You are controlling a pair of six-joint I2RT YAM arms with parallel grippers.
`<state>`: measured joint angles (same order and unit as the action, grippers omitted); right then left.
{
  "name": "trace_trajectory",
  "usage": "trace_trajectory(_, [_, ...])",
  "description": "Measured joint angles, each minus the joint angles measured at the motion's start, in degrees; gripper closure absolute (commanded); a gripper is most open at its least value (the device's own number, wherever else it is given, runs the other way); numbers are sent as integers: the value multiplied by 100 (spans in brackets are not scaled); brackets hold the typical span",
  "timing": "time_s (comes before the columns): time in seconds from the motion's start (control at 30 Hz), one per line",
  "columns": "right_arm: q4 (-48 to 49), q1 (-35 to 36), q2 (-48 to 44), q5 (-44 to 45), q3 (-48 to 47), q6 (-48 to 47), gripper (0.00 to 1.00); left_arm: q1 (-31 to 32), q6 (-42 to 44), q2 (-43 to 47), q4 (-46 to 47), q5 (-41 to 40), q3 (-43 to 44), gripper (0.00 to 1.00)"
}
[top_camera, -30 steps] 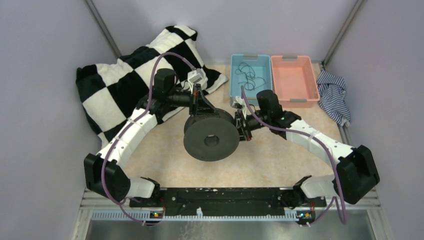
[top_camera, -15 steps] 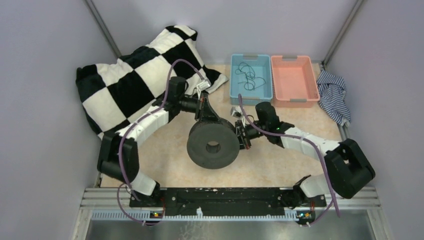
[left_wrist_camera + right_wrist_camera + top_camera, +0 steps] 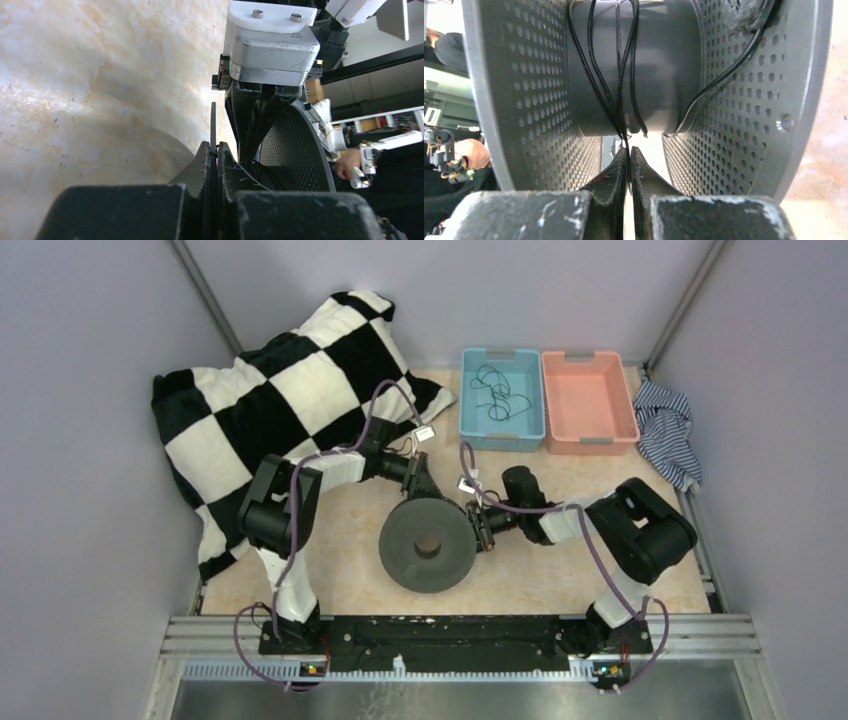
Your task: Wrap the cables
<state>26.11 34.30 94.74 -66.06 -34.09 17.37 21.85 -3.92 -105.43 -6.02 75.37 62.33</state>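
Observation:
A dark round spool (image 3: 428, 543) is held with one flange facing up at the table's middle. My left gripper (image 3: 418, 488) is at its far left rim; in the left wrist view it (image 3: 213, 146) is shut on the thin edge of the spool's flange. My right gripper (image 3: 481, 528) is at the spool's right side; in the right wrist view it (image 3: 629, 150) is shut on a thin black cable (image 3: 623, 131) that loops a few times round the spool's core (image 3: 659, 65) between the perforated flanges. More loose black cables (image 3: 495, 390) lie in the blue bin (image 3: 470, 422).
A pink bin (image 3: 588, 400) stands right of the blue one. A black-and-white checkered cloth (image 3: 270, 390) covers the far left. A striped cloth (image 3: 665, 430) lies at the far right edge. Both arms are folded close around the spool.
Both arms have folded in and pulled back toward the near edge. The spool has come nearer with them. Both grippers have kept their hold.

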Motion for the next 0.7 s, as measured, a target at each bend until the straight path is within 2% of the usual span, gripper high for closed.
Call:
trace_trajectory(0.27, [3858,-55,1390,-20,566,2798,100,0,105,-962,-289,33,555,72])
trace_trajectory(0.37, [4870,-111,1897,-22,566,3794,100,-4,131,-1086,-302,-240,765,54])
trace_trajectory(0.47, [5285,-122,2041,-11,568,4284,100,-15,186,-1147,-299,-579,968,40])
trace_trajectory(0.7, [5818,-376,2044,101,684,4747,100,-125,380,-1202,-590,-1237,1563,26])
